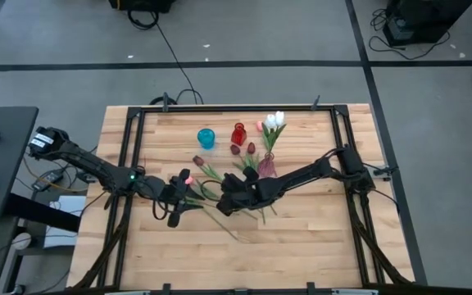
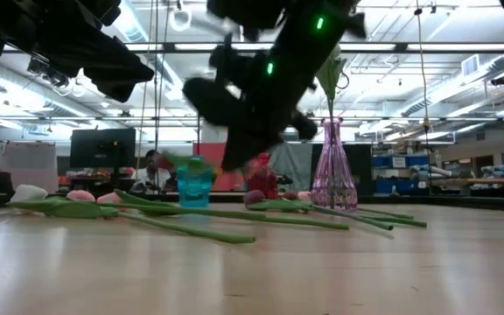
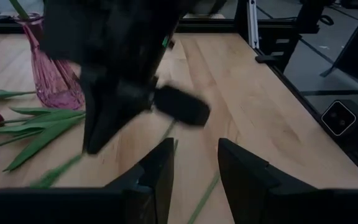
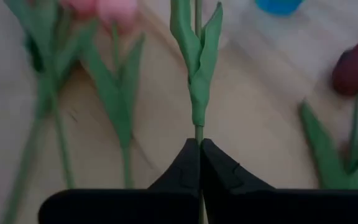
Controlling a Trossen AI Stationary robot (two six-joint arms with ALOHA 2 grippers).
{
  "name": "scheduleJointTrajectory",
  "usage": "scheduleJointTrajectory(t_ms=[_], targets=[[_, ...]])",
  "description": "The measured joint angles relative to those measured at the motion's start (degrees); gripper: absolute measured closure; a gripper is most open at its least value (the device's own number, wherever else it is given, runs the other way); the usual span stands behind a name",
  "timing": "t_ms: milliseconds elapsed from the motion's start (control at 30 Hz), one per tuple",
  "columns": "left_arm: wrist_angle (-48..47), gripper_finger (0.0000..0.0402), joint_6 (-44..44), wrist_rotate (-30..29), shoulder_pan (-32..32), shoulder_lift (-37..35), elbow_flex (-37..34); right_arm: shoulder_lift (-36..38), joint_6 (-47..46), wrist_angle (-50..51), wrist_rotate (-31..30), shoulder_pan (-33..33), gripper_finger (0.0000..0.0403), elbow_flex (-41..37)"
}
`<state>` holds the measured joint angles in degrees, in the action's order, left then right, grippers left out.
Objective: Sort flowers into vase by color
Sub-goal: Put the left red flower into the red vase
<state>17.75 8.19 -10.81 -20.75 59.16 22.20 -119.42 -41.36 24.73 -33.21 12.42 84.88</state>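
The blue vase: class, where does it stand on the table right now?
In the high view the blue vase stands near the table's far edge, just left of the red vase.

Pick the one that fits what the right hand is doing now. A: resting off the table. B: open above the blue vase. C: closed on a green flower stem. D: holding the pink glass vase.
C: in the right wrist view the right hand has its fingers pinched together around a thin green stem.

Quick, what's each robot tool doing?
Left tool: open, holding nothing.
Right tool: shut on a thin green flower stem.
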Motion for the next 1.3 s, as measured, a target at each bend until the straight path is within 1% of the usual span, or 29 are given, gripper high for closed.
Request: scheduleJointTrajectory(t_ms=[100,367,500,600,700,767,833,967,1033,1100,1200,1300], targets=[[0.0,0.0271,0.6,0.0,0.0,0.0,0.0,3.8,1.0,1.3,-4.3,2.5,0.0396,0.0],[0.0,0.0271,1.4,0.5,0.0,0.0,0.0,13.6,1.0,10.0,-14.5,8.9,0.0396,0.1],[0.2,0.0271,0.7,0.4,0.0,0.1,0.0,16.3,0.6,13.9,-16.7,11.7,0.0396,-0.5],[1.1,0.0271,-0.6,0.0,0.0,0.1,0.0,18.9,0.5,11.2,-16.6,12.4,0.0396,-4.7],[1.7,0.0271,-1.9,-0.4,0.0,0.1,0.0,21.6,1.0,1.8,-13.7,11.7,0.0396,-12.9],[2.3,0.0271,-2.2,-0.7,0.0,0.1,0.0,23.1,3.0,-8.2,-11.7,10.7,0.0396,-19.7],[2.3,0.0271,-2.7,-2.0,0.0,0.1,0.0,24.4,6.4,-20.8,-9.5,9.5,0.0396,-26.6],[2.3,0.0271,-3.0,-5.9,0.0,0.1,0.0,24.8,16.5,-51.0,-2.5,6.9,0.0396,-39.1],[2.7,0.0271,-3.0,-7.5,0.0,0.1,0.0,24.8,20.9,-64.9,0.9,5.5,0.0396,-43.9],[4.2,0.0271,-2.3,-8.2,0.0,0.3,0.0,24.9,25.1,-75.6,3.3,4.2,0.0396,-47.4],[9.5,0.0271,-2.0,-8.5,0.0,2.9,0.1,24.9,31.4,-84.8,7.1,2.9,0.0396,-49.4],[14.9,0.0271,-1.8,-8.5,0.2,7.3,0.4,24.9,36.0,-86.7,11.4,2.2,0.0396,-48.6]])
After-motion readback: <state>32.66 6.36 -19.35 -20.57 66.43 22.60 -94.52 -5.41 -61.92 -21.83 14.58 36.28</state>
